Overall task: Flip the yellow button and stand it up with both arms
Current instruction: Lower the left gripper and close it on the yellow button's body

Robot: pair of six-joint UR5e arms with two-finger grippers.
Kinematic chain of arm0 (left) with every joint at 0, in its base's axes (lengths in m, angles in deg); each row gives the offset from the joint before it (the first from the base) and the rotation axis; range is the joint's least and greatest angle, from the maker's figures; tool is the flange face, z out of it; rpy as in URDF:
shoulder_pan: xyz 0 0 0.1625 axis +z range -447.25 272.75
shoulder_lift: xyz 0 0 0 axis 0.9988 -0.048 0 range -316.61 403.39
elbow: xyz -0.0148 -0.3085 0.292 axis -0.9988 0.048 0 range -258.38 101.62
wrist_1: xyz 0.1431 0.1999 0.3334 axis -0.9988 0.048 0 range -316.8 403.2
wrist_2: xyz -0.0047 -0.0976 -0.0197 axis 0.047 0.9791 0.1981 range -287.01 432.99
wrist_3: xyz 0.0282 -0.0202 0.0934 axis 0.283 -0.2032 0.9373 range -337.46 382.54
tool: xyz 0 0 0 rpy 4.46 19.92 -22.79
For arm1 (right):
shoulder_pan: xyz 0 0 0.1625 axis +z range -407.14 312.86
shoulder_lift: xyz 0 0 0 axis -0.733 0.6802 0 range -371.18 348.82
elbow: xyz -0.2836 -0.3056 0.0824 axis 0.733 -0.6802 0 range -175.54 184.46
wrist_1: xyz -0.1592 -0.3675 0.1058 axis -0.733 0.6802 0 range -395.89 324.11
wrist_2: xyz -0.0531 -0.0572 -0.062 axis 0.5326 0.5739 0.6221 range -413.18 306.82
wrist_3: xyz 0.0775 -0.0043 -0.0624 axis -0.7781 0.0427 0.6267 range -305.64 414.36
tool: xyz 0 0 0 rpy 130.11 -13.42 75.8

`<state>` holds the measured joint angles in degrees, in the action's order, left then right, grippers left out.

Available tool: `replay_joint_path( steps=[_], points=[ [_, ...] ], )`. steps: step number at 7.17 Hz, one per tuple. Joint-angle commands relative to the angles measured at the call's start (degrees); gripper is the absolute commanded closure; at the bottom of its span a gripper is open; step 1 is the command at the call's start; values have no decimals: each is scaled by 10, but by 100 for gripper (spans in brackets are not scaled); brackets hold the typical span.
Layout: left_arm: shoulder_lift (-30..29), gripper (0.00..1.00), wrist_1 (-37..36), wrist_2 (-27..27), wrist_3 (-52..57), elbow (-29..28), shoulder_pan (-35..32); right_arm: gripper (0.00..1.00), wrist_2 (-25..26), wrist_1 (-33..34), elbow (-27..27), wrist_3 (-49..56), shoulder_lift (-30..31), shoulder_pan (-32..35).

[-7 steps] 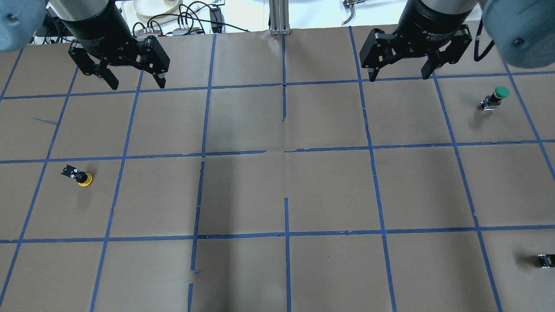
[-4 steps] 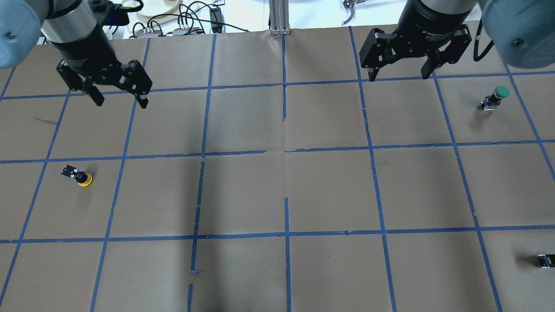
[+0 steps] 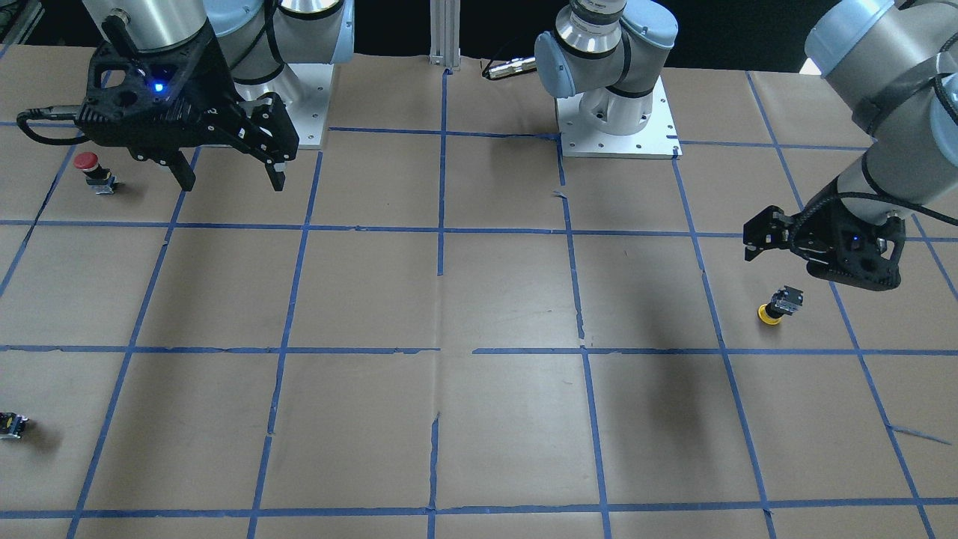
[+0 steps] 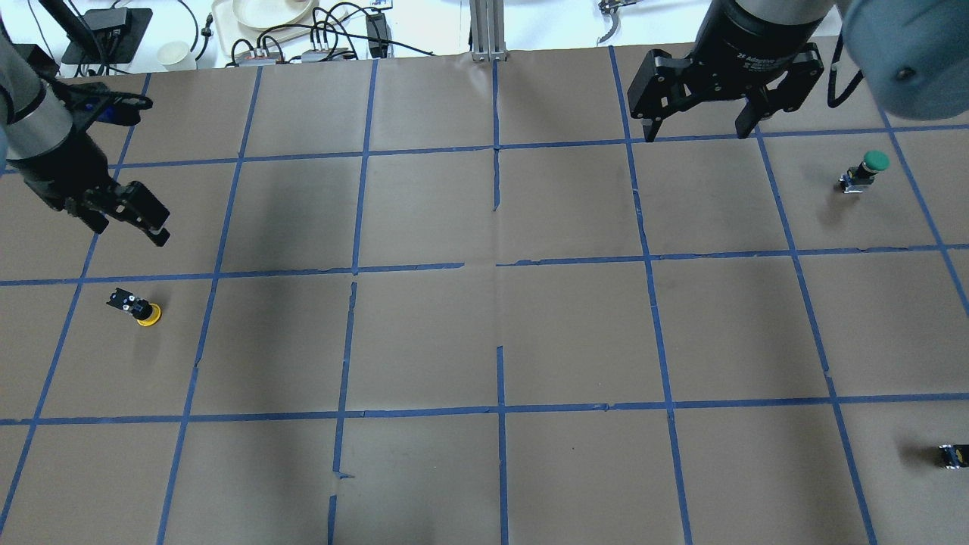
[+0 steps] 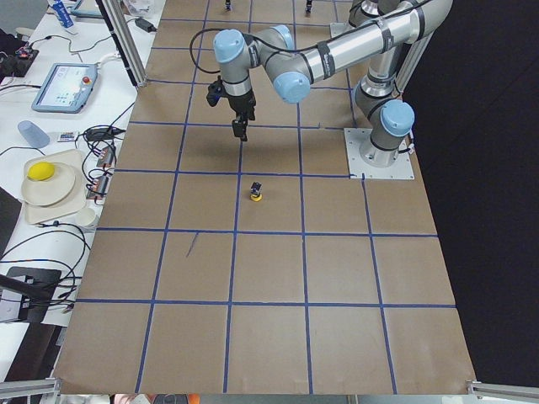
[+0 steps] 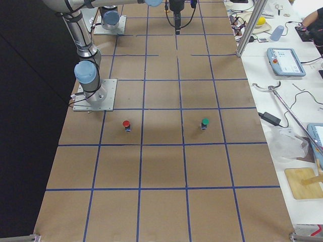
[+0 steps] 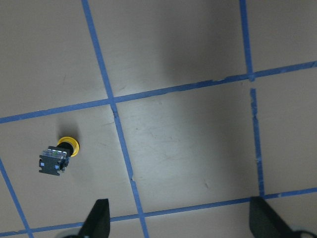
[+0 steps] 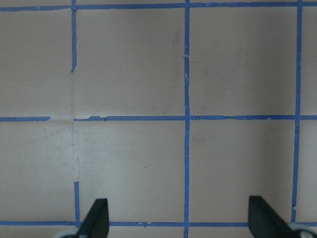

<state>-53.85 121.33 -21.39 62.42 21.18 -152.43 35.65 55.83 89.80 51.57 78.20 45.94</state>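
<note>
Yellow button (image 4: pixel 138 307) cap-down on paper, long axis roughly vertical, possibly leaning left. Left gripper (image 4: pixel 130 232) fingers apart, near it; right gripper (image 4: pixel 696 133) apart, far right

Three buttons (image 4: pixel 141 309) (image 4: pixel 864 171) (image 3: pixel 93 170), two arms (image 3: pixel 887 56) (image 3: pixel 153 19)

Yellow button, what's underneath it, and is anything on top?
The yellow button rests cap-down on the brown paper of the table, grey block base uppermost. Nothing rests on it; the open left gripper hangs apart from it. The cap's face is hidden against the paper.
</note>
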Motion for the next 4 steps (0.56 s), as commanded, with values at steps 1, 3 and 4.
replay_joint_path(
  steps=[1, 3, 4],
  points=[
    [-5, 0, -88, 5, 94, 73, 69, 0, 0, 0, 0, 0, 0, 0],
    [-34, 2, -172, 9, 164, 119, 108, 0, 0, 0, 0, 1, 0, 0],
    [-47, 1, -204, 49, 205, 130, 126, 0, 0, 0, 0, 1, 0, 0]
  ],
)
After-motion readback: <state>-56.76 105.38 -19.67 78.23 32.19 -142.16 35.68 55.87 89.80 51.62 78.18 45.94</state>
